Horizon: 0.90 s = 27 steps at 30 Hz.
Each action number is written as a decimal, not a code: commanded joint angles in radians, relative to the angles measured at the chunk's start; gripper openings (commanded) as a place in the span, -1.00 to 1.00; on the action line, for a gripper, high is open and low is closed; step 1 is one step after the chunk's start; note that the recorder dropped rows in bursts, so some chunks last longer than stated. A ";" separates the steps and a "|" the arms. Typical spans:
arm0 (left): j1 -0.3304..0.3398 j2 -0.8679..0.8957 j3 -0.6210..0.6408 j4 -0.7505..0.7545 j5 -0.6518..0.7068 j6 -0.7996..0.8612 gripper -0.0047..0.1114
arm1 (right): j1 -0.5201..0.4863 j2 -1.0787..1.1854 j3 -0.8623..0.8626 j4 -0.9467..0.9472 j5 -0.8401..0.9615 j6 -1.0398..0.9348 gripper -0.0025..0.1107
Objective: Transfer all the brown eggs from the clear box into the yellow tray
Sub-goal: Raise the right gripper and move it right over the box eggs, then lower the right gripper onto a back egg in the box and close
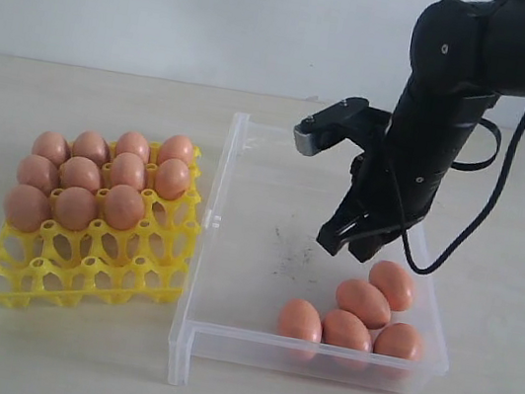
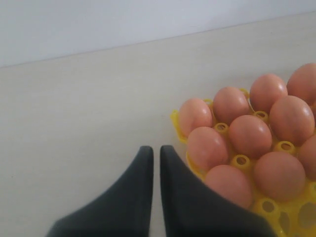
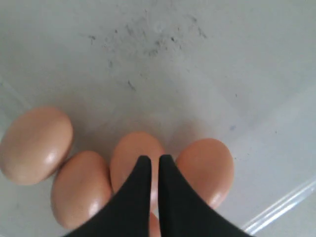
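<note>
While right fingers [image 3: 136,197] hover pressed together over brown eggs [image 1: 363,303], left fingers [image 2: 136,197] likewise closed.

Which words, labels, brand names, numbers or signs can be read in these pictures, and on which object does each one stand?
None: no readable text in any view.
The yellow tray, the clear box and the brown eggs bear no print.
The dark specks on the box floor are marks, not letters.
The right gripper and the left gripper are plain black, with no label.
</note>
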 commanded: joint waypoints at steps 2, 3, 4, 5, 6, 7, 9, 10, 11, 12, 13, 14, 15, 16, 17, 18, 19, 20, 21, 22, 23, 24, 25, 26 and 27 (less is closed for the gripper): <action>0.002 -0.008 0.004 -0.004 0.001 -0.010 -0.85 | -0.007 -0.013 -0.005 0.020 -0.041 -0.028 -0.96; 0.002 -0.008 0.004 -0.004 0.001 -0.010 -0.85 | -0.007 -0.013 -0.005 0.016 -0.041 -0.035 -0.96; 0.002 -0.008 0.004 -0.004 0.001 -0.010 -0.85 | -0.007 -0.013 -0.005 0.016 -0.041 -0.040 -0.96; 0.002 -0.008 0.004 -0.004 0.001 -0.010 -0.85 | -0.007 -0.013 -0.005 0.016 -0.039 -0.049 -0.96; 0.002 -0.008 0.004 -0.004 0.001 -0.010 -0.85 | -0.007 -0.013 -0.005 0.016 -0.037 -0.053 -0.96; 0.002 -0.008 0.004 -0.004 0.001 -0.010 -0.85 | -0.007 -0.013 -0.005 0.016 -0.037 -0.058 -0.96; 0.002 -0.008 0.004 -0.004 0.001 -0.010 -0.85 | -0.007 -0.013 -0.005 0.016 -0.037 -0.065 -0.96; 0.002 -0.008 0.004 -0.004 0.001 -0.010 -0.85 | -0.007 -0.013 -0.005 0.016 -0.037 -0.073 -0.96; 0.002 -0.008 0.004 -0.004 0.001 -0.010 -0.85 | -0.007 -0.013 -0.005 0.016 -0.035 -0.080 -0.96; 0.002 -0.008 0.004 -0.004 0.001 -0.010 -0.85 | -0.007 -0.013 -0.005 0.016 -0.033 -0.080 -0.96; 0.002 -0.008 0.004 -0.004 0.001 -0.010 -0.85 | -0.007 -0.013 -0.005 0.016 -0.024 -0.080 -0.96; 0.002 -0.008 0.004 -0.004 0.001 -0.010 -0.85 | -0.007 -0.013 -0.005 0.016 -0.016 -0.086 -0.96; 0.002 -0.008 0.004 -0.004 0.001 -0.010 -0.85 | -0.007 -0.013 -0.005 0.020 0.007 -0.111 -0.96; 0.002 -0.008 0.004 -0.004 0.001 -0.010 -0.85 | -0.007 -0.013 -0.005 0.020 0.019 -0.120 -0.96; 0.002 -0.008 0.004 -0.004 0.001 -0.010 -0.85 | -0.007 -0.013 -0.005 0.020 0.029 -0.120 -0.96; 0.002 -0.008 0.004 -0.002 0.001 -0.010 -0.85 | -0.007 -0.013 -0.005 0.020 0.031 -0.120 -0.96; 0.002 -0.008 0.004 -0.002 0.001 -0.010 -0.85 | -0.007 -0.013 -0.005 0.020 0.035 -0.125 -0.96; 0.002 -0.008 0.004 -0.002 0.001 -0.010 -0.85 | -0.007 -0.011 -0.005 0.025 0.038 -0.129 -0.96; 0.002 -0.008 0.004 -0.002 0.001 -0.010 -0.85 | -0.007 -0.009 -0.005 0.040 0.050 -0.136 -0.91; 0.002 -0.008 0.004 -0.002 0.001 -0.010 -0.85 | -0.007 -0.005 -0.005 0.055 0.057 -0.136 -0.79; 0.002 -0.008 0.004 -0.002 0.001 -0.010 -0.85 | -0.007 -0.005 -0.005 0.055 0.057 -0.136 -0.65; 0.002 -0.008 0.004 -0.002 0.001 -0.010 -0.85 | -0.007 -0.005 -0.005 0.056 0.057 -0.136 -0.41; 0.002 -0.008 0.004 -0.002 0.001 -0.010 -0.85 | -0.007 -0.005 -0.005 0.056 0.059 -0.136 -0.25; 0.002 -0.008 0.004 -0.002 0.001 -0.010 -0.85 | -0.007 -0.005 -0.005 0.055 0.056 -0.136 -0.08; 0.002 -0.008 0.004 -0.002 0.001 -0.010 -0.85 | -0.007 -0.005 -0.005 0.055 0.052 -0.136 -0.01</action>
